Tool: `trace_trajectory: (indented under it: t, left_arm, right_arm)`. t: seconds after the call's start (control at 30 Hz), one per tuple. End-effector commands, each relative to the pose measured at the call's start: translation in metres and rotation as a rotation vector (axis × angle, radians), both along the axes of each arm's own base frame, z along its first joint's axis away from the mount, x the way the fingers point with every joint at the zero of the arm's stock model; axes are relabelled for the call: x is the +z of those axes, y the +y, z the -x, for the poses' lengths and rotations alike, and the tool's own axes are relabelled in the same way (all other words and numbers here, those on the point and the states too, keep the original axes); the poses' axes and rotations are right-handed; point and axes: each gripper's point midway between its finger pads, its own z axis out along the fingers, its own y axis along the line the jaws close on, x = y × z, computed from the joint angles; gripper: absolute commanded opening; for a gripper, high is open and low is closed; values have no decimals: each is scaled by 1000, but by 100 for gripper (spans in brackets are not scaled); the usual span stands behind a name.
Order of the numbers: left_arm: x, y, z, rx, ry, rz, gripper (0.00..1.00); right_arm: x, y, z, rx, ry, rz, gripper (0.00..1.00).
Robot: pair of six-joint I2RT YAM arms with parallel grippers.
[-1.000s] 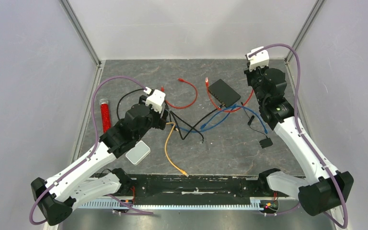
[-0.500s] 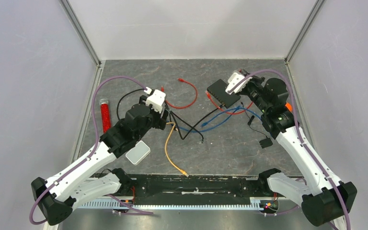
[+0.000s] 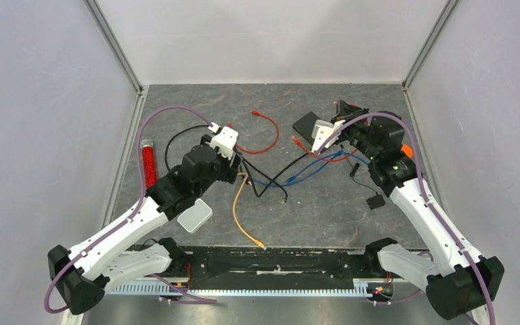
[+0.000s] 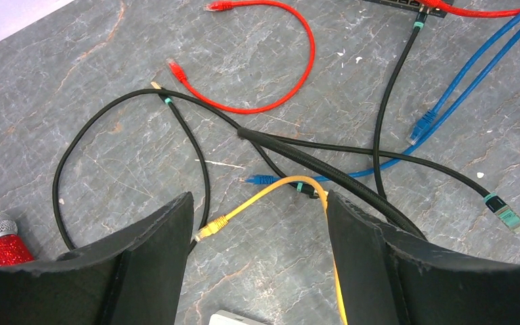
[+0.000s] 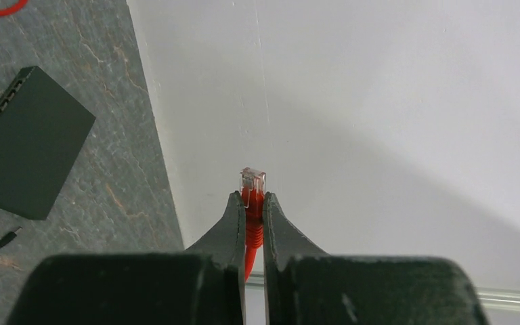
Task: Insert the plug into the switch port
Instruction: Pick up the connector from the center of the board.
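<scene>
The black switch (image 3: 306, 124) lies at the back right of the table, partly hidden by my right wrist; it also shows at the left of the right wrist view (image 5: 24, 159). My right gripper (image 5: 252, 198) is shut on a red plug (image 5: 252, 181), whose clear tip sticks out past the fingertips toward the white wall. In the top view that gripper (image 3: 342, 108) hovers just right of the switch. My left gripper (image 4: 257, 203) stands open above the tangled cables, with a yellow plug (image 4: 210, 227) lying on the table between its fingers, untouched.
A loose red cable (image 3: 265, 133), blue cables (image 3: 305, 169), black cables (image 3: 264, 179) and a yellow cable (image 3: 242, 210) cross mid-table. A red glitter tube (image 3: 149, 162) and a white box (image 3: 195, 215) lie left. A small black adapter (image 3: 376, 201) sits right. Walls enclose three sides.
My right wrist has shifted slightly and turned a long way beside the switch, still gripping the red plug. The left arm has shifted slightly.
</scene>
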Motion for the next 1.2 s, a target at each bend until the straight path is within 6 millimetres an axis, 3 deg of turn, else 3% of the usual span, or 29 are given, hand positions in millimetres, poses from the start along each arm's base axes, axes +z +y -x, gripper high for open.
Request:
trace_trajectory:
  t: [0.0, 0.13, 0.23, 0.33, 0.4, 0.57, 0.8, 0.93, 1.17]
  left_arm:
    - [22, -8, -1, -20, -32, 52, 77]
    - [29, -25, 0, -94, -10, 76, 77]
    - [45, -45, 0, -127, 37, 156, 77]
    - [62, -71, -3, -199, 54, 228, 77]
    - [66, -88, -11, -231, 54, 245, 78]
    - [63, -124, -45, -191, 140, 271, 75]
    - [34, -174, -81, -200, 246, 283, 75]
    - [-2, -202, -86, -243, 367, 271, 72]
    - [-64, -227, -93, -262, 501, 251, 64]
  right_arm:
    - [37, -5, 2, -5, -134, 144, 0]
    - [41, 2, 1, 23, -92, 56, 0]
    - [27, 7, 2, 24, -14, -102, 0]
    - [9, -3, 1, -44, 6, -181, 0]
    - [4, -6, 3, -51, -32, -156, 0]
    - [25, 6, 14, 43, -72, -154, 0]
    - [25, 16, 21, 108, -68, -161, 0]
    - [22, 17, 26, 120, -75, -164, 0]
    - [21, 14, 33, 120, -89, -168, 0]
